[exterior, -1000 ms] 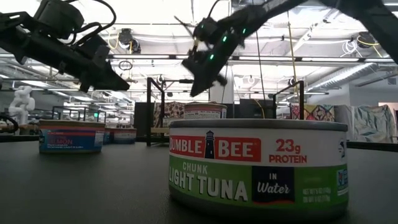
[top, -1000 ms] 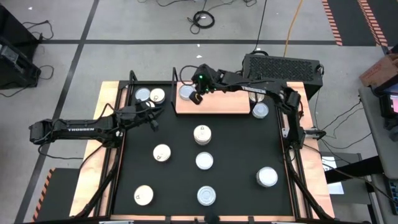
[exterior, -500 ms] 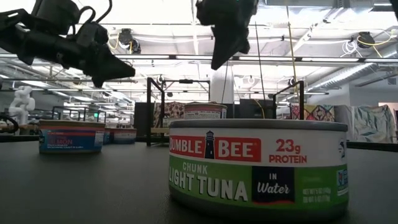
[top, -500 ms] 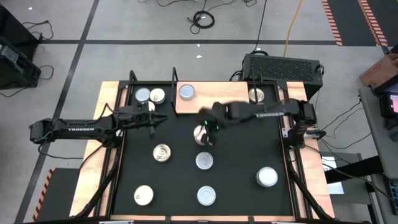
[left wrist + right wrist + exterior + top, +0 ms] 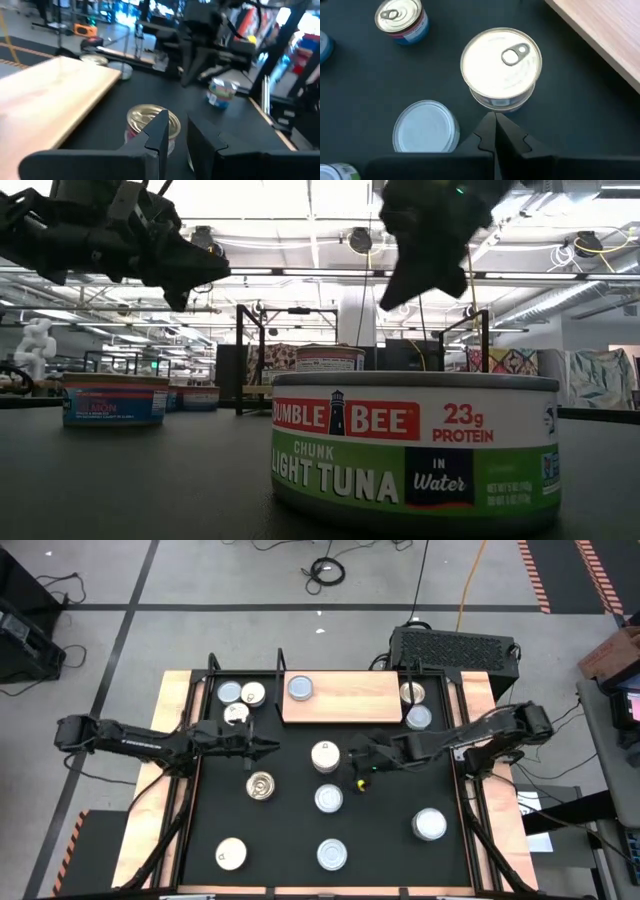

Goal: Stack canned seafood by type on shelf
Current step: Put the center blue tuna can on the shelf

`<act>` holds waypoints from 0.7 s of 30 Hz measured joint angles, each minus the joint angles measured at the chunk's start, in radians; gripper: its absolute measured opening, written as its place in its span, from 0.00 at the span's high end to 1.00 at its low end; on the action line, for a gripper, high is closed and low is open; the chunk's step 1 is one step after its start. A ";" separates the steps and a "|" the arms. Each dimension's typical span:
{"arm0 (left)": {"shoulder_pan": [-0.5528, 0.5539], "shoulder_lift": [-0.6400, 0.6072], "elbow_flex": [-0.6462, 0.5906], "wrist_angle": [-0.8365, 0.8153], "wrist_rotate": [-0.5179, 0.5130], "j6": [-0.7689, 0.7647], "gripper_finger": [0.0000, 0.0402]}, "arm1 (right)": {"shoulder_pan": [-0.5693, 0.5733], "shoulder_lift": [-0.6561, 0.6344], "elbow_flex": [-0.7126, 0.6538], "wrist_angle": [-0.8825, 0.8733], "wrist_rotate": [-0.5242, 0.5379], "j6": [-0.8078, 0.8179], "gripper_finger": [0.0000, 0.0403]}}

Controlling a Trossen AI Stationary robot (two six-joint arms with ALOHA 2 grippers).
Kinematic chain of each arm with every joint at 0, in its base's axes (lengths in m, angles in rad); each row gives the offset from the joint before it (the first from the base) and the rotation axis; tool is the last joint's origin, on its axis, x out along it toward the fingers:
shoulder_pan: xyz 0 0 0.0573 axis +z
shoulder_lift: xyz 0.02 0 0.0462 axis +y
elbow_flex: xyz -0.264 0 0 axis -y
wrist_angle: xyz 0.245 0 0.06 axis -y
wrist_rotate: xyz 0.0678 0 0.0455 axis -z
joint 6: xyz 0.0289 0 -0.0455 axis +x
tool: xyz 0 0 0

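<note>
Beside the shelf [image 5: 55, 95], the far tins are blurring out in the left wrist view. The tuna tin [image 5: 415, 450] is hiding tins behind it.

From above, the left arm reaches in from the left edge of the frame and runs almost level toward the centre, its left hand [image 5: 268, 747] ending left of the middle. Its two fingers [image 5: 159, 131] stand a narrow gap apart with nothing between them, as its own wrist view shows. The right arm comes from the right side, bends at an elbow in the right-centre of the frame and stretches leftward. The right hand [image 5: 358, 756] sits just right of centre, angled downward. Its fingers [image 5: 492, 131] are pressed together, empty. In the low view both hands hang at the top of the frame.
</note>
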 joint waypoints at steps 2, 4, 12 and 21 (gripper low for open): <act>-0.030 0.063 0.036 -0.007 0.000 0.033 0.84 | 0.006 -0.046 -0.075 0.090 0.019 -0.019 1.00; -0.066 0.133 0.082 -0.015 0.000 0.074 0.84 | 0.009 -0.091 -0.146 0.174 0.019 -0.055 1.00; -0.198 0.430 0.408 -0.324 -0.134 0.465 0.84 | -0.021 -0.220 -0.298 0.330 0.026 -0.222 1.00; -0.283 0.688 0.795 -0.779 -0.365 0.694 0.84 | -0.012 -0.240 -0.303 0.332 0.012 -0.306 1.00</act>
